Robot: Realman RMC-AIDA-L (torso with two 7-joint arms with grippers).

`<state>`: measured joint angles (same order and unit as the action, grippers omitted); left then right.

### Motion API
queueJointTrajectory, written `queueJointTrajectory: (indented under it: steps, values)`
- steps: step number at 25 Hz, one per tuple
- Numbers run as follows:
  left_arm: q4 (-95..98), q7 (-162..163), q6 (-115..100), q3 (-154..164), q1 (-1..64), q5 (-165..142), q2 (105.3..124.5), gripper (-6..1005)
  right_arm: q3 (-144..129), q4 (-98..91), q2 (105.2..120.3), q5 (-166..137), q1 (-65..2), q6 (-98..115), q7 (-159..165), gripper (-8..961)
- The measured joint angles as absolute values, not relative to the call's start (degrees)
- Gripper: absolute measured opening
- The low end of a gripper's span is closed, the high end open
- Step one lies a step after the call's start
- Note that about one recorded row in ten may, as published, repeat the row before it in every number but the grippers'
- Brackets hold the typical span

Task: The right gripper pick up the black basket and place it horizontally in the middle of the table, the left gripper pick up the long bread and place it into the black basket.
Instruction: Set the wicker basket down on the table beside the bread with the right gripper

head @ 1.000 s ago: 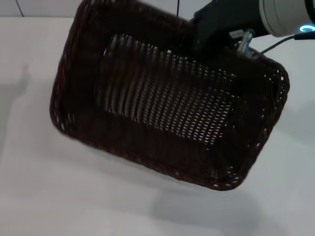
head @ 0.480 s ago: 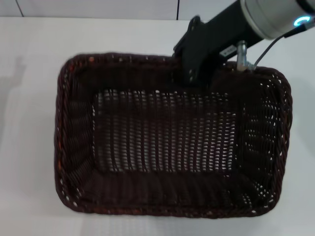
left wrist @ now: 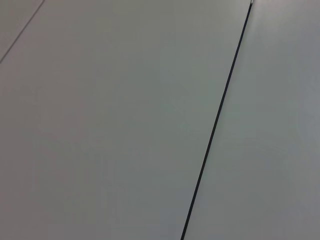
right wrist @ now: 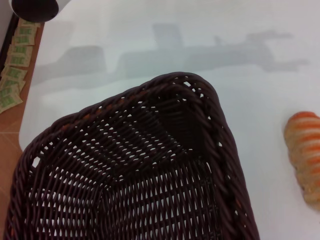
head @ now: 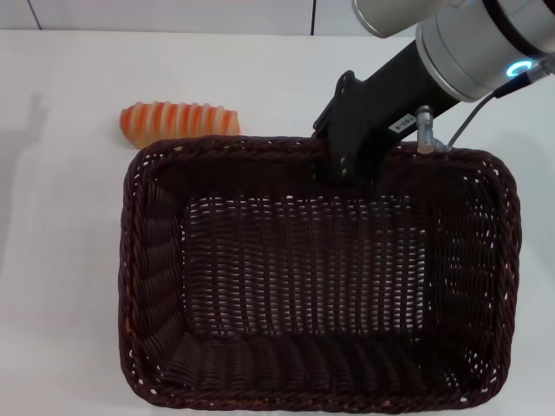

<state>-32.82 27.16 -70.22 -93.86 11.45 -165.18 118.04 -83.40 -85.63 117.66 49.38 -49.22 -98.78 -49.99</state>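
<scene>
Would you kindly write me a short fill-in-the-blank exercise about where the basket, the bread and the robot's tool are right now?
1. The right tool is at the basket's far ____.
2. The bread lies on the ____, outside the basket.
3. The inside of the basket is ____.
4. The bread is orange with cream ____.

Missing words: rim; table; empty; stripes
</scene>
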Motion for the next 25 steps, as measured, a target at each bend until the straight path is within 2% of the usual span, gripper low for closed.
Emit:
queueJointTrajectory:
  steps: [18, 23, 25]
  values:
    - [-32.79, 27.54, -69.92, -93.42, 11.21, -165.34, 118.03, 859, -87.79, -80.56, 118.46, 48.07, -48.3, -96.41, -45.49, 140]
    - [-32.81, 27.73, -70.15, -93.42, 11.09, -165.34, 118.04, 859, -87.98, -79.31, 118.66, 46.0, -48.3, -95.31, -45.39, 259]
    - [-32.93, 27.81, -70.54, -93.35, 10.81, -165.32, 118.03, 859, -88.05, -79.24, 118.66, 45.8, -48.3, -95.23, -45.38, 259]
